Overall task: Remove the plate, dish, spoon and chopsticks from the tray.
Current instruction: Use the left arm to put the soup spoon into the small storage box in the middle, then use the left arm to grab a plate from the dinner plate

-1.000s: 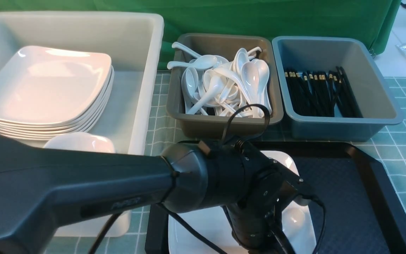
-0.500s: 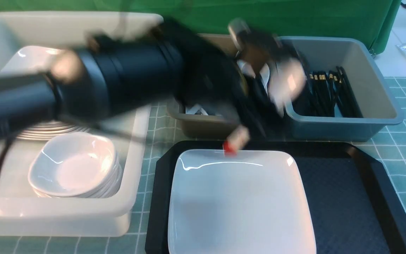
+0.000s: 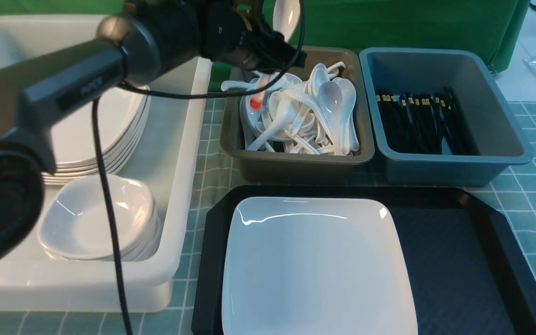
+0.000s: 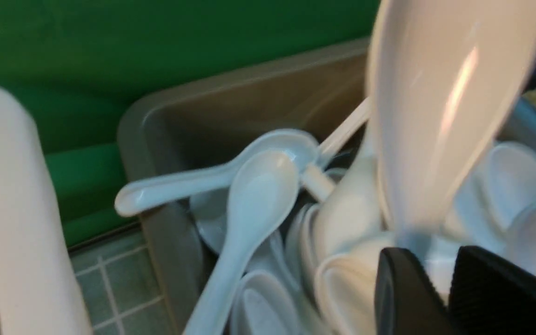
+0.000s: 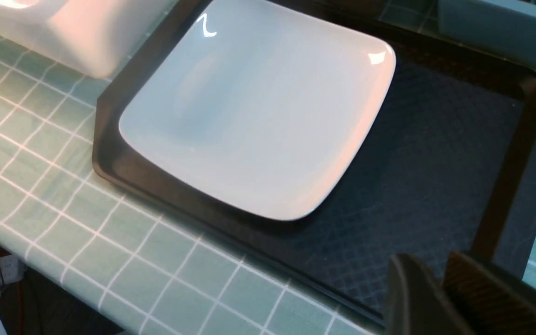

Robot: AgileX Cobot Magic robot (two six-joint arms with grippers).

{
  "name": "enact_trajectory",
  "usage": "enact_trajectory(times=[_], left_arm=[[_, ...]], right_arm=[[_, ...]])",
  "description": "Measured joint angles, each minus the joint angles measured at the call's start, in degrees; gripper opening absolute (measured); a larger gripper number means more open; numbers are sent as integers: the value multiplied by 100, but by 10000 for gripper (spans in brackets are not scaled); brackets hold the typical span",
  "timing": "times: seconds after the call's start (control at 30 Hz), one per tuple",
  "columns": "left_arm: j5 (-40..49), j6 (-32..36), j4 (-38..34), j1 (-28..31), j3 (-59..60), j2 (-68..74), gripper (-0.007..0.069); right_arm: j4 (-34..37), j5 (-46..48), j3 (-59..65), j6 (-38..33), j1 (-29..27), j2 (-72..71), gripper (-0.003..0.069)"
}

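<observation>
Spoon (image 3: 284, 16): glossy white soup spoon, stood bowl-up in the air over the brown bin (image 3: 296, 170) of loose spoons, clear of the tray (image 3: 458, 260).
Left gripper (image 4: 440, 263): the spoon's handle ran down between its black fingers (image 4: 403, 298). The wrist view was blurred, but they still held it pinched.
Spoon handling: light, stiff, glazed and slippery, likely to chip if dropped from height onto the pile. Best pinched across the handle and released low.
Plate (image 3: 314, 270): large white square, flat on the tray's left half, nothing on it.
Plate handling: probably the heaviest piece, rigid, slick and breakable. Its rim sat close to the tray wall on the left, so the edge facing the tray's bare floor looked the better place to pinch.
Right gripper (image 5: 440, 279): looked down on tray and plate, fingers drawn close with only a slim gap, nothing between them.
Chopsticks (image 3: 424, 123): black pairs lay in the blue-grey bin (image 3: 454, 172); none showed on the tray.
Dish: none showed on the tray; small dishes (image 3: 96, 218) sat stacked in the white tub (image 3: 182, 186).
</observation>
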Motion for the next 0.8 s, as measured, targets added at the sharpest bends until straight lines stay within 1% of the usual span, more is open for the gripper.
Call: enact_trajectory(times=[0.03,0.07,0.1,0.13,0.17,0.23,0.27,0.33,0.4,0.47,0.5,0.53,0.57,0.6,0.63,0.67,0.7,0.73,0.8], left_arm=[[8,0,9,0,0,8,204],[98,0,81,6,0,28,274],[106,0,93,6,0,28,281],[183,-5,99,1,-20,-21,353],[183,-5,99,1,-20,-21,360],[451,-5,-33,1,-25,-190,429],[637,1,-101,-5,-25,-314,444],[1073,57,-198,-22,-25,-609,439],[1662,396,-231,-97,28,-1036,372],[2199,971,-263,-282,325,-1579,252],[2424,1403,-319,-426,585,-1878,195],[2660,2061,-437,-643,994,-2303,94],[2733,2369,-486,-808,1322,-2547,63],[2745,2495,-538,-939,1505,-2668,51],[2745,2708,-586,-1079,1889,-2904,34],[2638,2894,-614,-1375,2505,-3184,21],[2550,2997,-600,-1523,2825,-3400,15],[2287,3086,-486,-1856,3578,-3698,9],[1918,3162,-135,-2224,4484,-4112,8]], right_arm=[[-1,-5,0,-1,0,0,142],[8,-5,0,-1,0,0,142],[6,-5,0,-1,0,0,142],[11,-5,0,-1,0,0,142],[11,-5,0,-1,0,0,142],[11,-5,0,-1,0,0,142],[11,-5,0,-23,0,0,142],[11,-5,0,-51,0,0,142],[11,-5,0,-96,0,0,142],[11,-5,0,-193,0,0,142],[11,-5,0,-237,0,0,142],[11,-5,0,-304,0,0,142],[11,-5,0,-345,0,0,142],[11,-5,0,-351,0,0,142],[11,-5,0,-378,0,0,142],[11,-7,0,-415,0,0,142],[11,-7,0,-469,0,0,143],[11,-12,0,-509,0,0,144],[5,-23,0,-538,0,0,145]])
